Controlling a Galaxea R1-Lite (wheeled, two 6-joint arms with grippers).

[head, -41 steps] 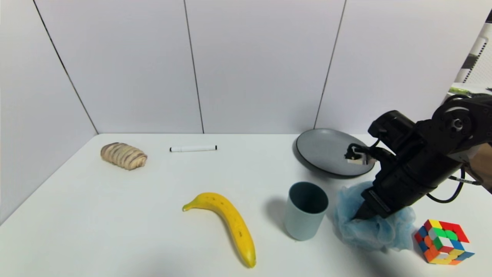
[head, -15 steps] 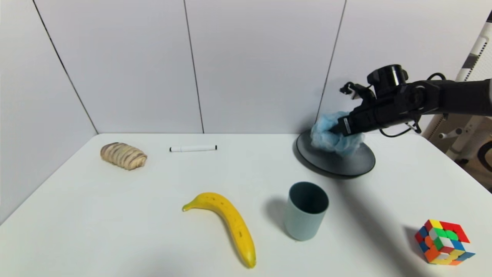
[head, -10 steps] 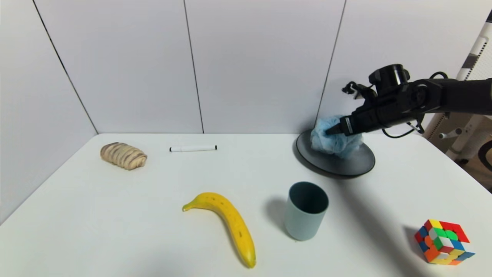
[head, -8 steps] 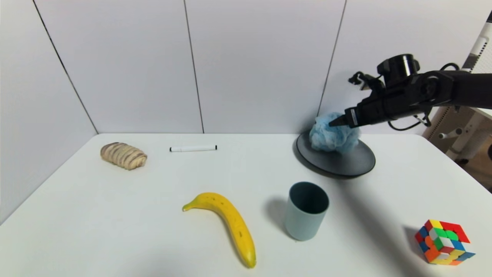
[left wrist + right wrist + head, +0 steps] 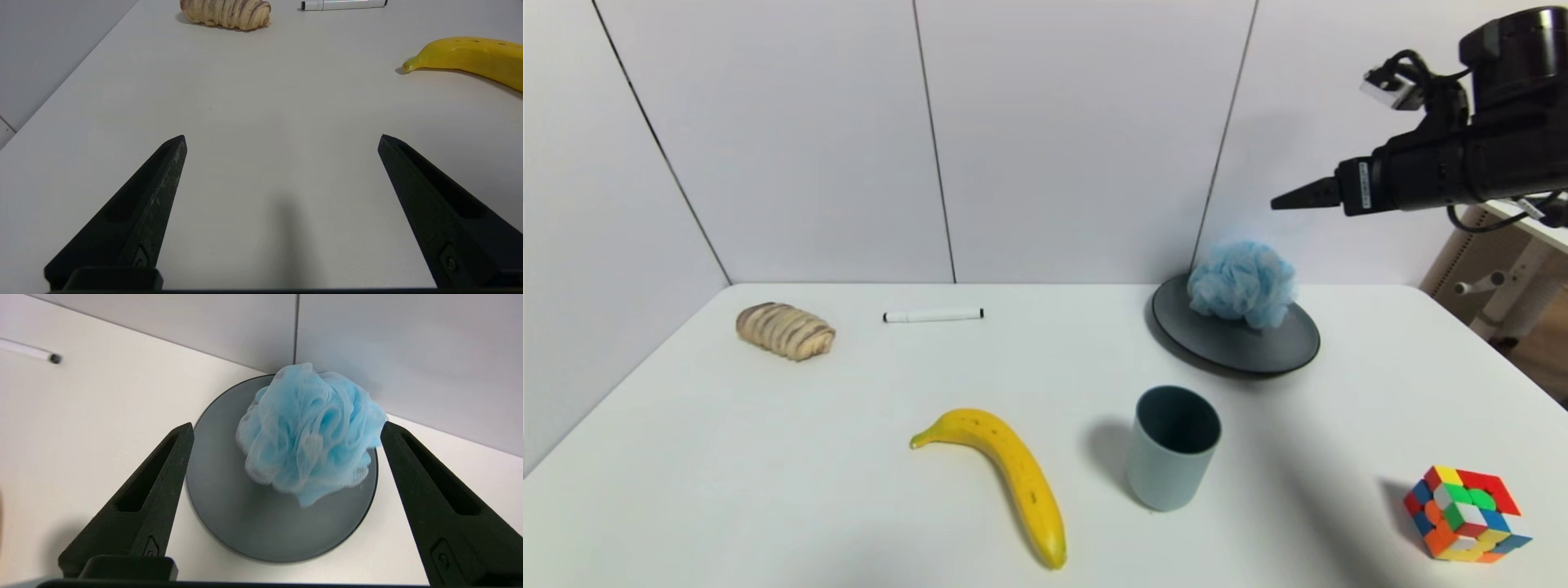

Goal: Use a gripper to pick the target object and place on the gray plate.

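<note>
The light blue mesh bath pouf [image 5: 1241, 283] rests on the far part of the dark gray plate [image 5: 1258, 349] at the table's back right. It also shows in the right wrist view [image 5: 310, 430] on the plate [image 5: 245, 526]. My right gripper [image 5: 1286, 200] is open and empty, raised well above and to the right of the pouf, clear of it; in its wrist view [image 5: 286, 430] the jaws stand wide apart. My left gripper [image 5: 282, 139] is open and empty over bare table at the near left, out of the head view.
A gray-blue cup [image 5: 1174, 447] stands in front of the plate. A banana [image 5: 1005, 474] lies mid-table, a colour cube [image 5: 1463, 513] at the front right, a striped bread roll [image 5: 786, 331] and a white marker [image 5: 934, 315] at the back left. Walls close the back and left.
My right gripper carried the pouf from beside the cup to the plate, let it go, then rose up and back to the right. The pouf now sits free on the plate.
</note>
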